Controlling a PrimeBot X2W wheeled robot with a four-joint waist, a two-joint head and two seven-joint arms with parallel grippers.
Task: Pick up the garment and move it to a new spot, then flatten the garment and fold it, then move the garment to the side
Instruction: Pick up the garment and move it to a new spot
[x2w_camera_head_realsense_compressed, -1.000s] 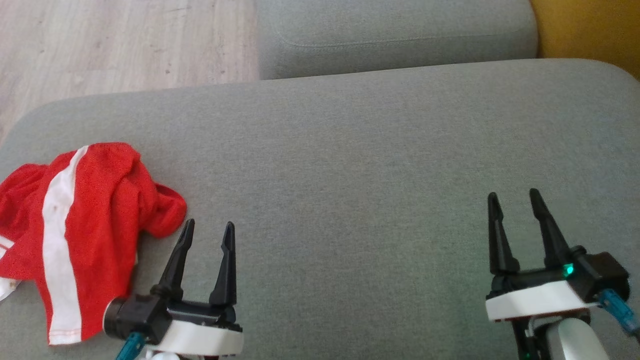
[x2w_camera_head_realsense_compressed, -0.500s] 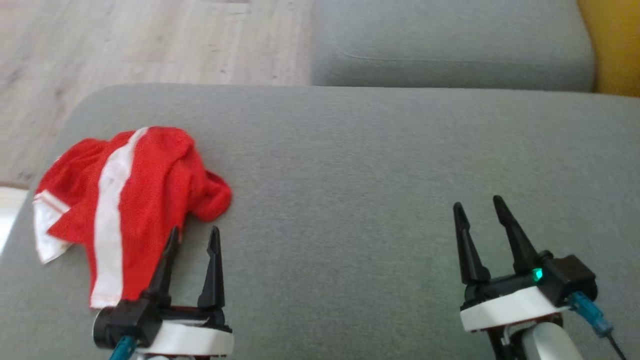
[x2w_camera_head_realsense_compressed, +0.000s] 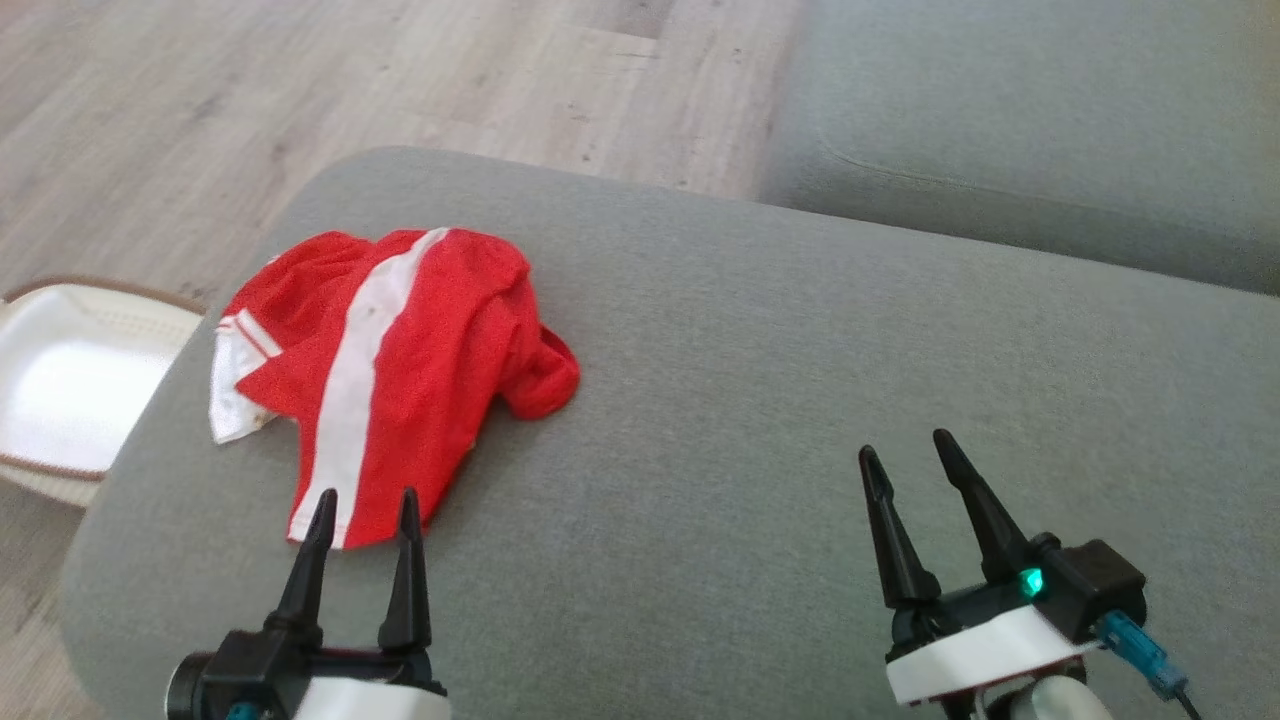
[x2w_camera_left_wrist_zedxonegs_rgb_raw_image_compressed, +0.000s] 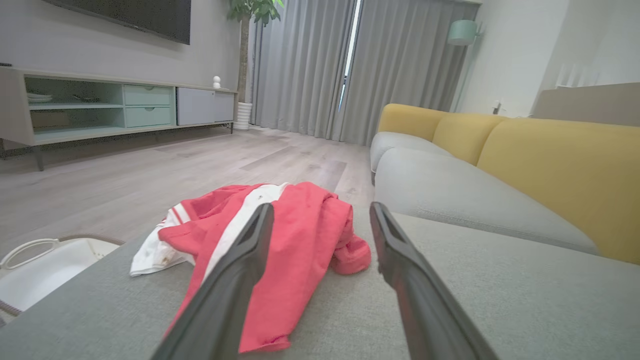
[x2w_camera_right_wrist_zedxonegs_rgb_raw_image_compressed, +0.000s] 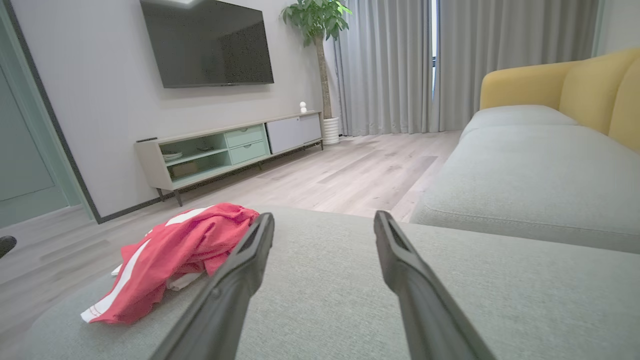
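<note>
Basket of white woven rope sits on the floor far left; next, the crumpled red mesh garment with a white stripe (x2w_camera_head_realsense_compressed: 400, 370) lies at the left end of the grey fabric sofa cushion (x2w_camera_head_realsense_compressed: 750, 400) (apparently awaiting pickup). The left gripper (x2w_camera_head_realsense_compressed: 366, 497) points low at its hem, jaws spread wide, holding nothing; the right gripper (x2w_camera_head_realsense_compressed: 903, 445), likewise spread and empty, hangs well apart.

Soft daylight enters between long grey curtains (x2w_camera_left_wrist_zedxonegs_rgb_raw_image_compressed: 350, 65) far ahead of the left gripper (x2w_camera_left_wrist_zedxonegs_rgb_raw_image_compressed: 321, 207); shadows are faint. Wrist views bow at edges; head view is slightly soft.
</note>
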